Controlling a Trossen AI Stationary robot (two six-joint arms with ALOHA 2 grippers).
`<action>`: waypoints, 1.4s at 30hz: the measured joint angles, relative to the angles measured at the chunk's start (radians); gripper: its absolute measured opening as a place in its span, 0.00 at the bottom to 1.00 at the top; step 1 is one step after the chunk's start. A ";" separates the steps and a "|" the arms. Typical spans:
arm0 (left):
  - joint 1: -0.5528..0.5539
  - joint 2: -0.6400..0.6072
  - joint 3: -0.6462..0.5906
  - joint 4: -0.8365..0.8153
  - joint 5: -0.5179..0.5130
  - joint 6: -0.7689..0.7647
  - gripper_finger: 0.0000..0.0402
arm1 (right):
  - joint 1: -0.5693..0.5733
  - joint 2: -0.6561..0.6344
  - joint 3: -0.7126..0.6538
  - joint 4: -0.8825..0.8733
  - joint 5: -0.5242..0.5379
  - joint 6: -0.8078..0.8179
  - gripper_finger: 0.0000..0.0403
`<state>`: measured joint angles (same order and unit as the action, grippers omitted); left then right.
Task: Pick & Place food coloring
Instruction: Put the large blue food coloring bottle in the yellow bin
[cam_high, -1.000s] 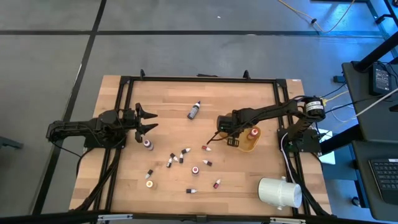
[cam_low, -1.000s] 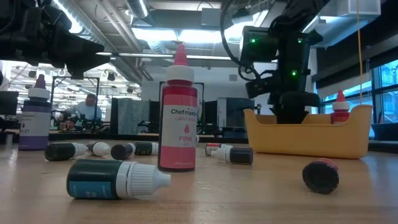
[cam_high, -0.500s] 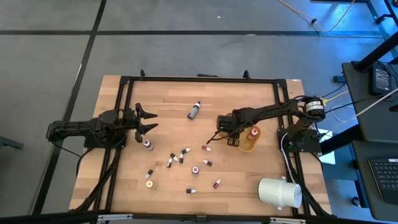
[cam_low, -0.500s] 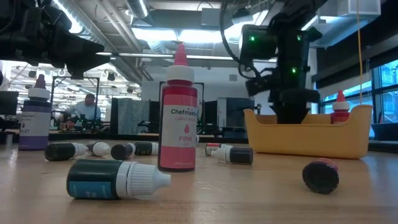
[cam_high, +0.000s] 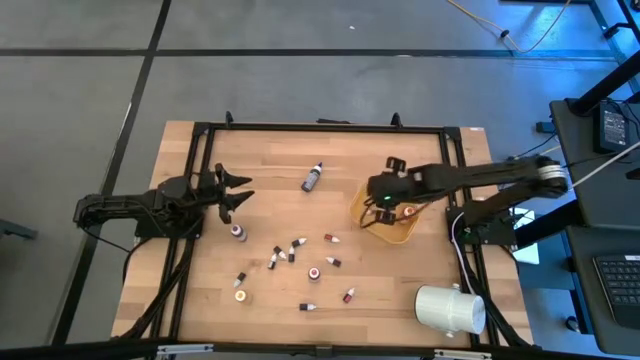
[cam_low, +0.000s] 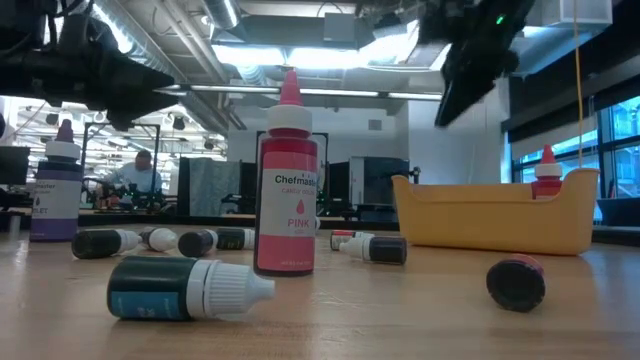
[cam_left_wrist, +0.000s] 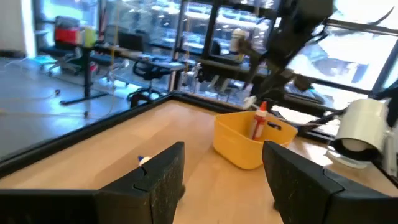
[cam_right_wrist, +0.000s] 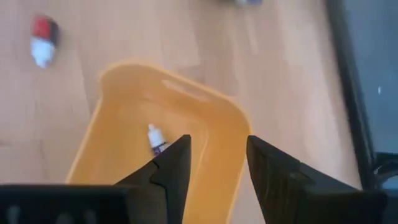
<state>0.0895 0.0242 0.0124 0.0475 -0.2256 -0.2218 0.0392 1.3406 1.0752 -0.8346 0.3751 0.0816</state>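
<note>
High view has the right gripper (cam_high: 378, 200) hovering over the yellow bowl (cam_high: 372, 232), fingers apart and empty, while the left gripper (cam_high: 240, 194) waits spread open near the table's left edge. The right wrist view looks down into the bowl, where a small white-capped bottle (cam_right_wrist: 154, 138) lies on the floor. Left wrist view shows a red-capped bottle (cam_left_wrist: 259, 120) standing upright inside. Low view alone reads a label: an upright pink food coloring bottle (cam_low: 288, 185), with a dark one (cam_low: 185, 288) lying on its side before it. Other small bottles (cam_high: 293, 248) lie scattered mid-table.
</note>
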 joint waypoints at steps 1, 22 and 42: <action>0.001 0.010 0.007 -0.003 -0.001 0.000 0.53 | 0.000 -0.039 -0.011 0.021 -0.009 -0.008 0.39; 0.239 0.849 0.464 0.008 0.002 0.165 0.53 | -0.120 -0.254 -0.116 0.365 -0.018 -0.162 0.39; 0.273 1.185 0.550 0.220 0.086 0.122 0.54 | -0.157 -0.187 -0.117 0.405 -0.015 -0.188 0.39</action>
<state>0.3622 1.2089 0.5625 0.2673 -0.1392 -0.1001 -0.1177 1.1537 0.9585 -0.4296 0.3606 -0.1069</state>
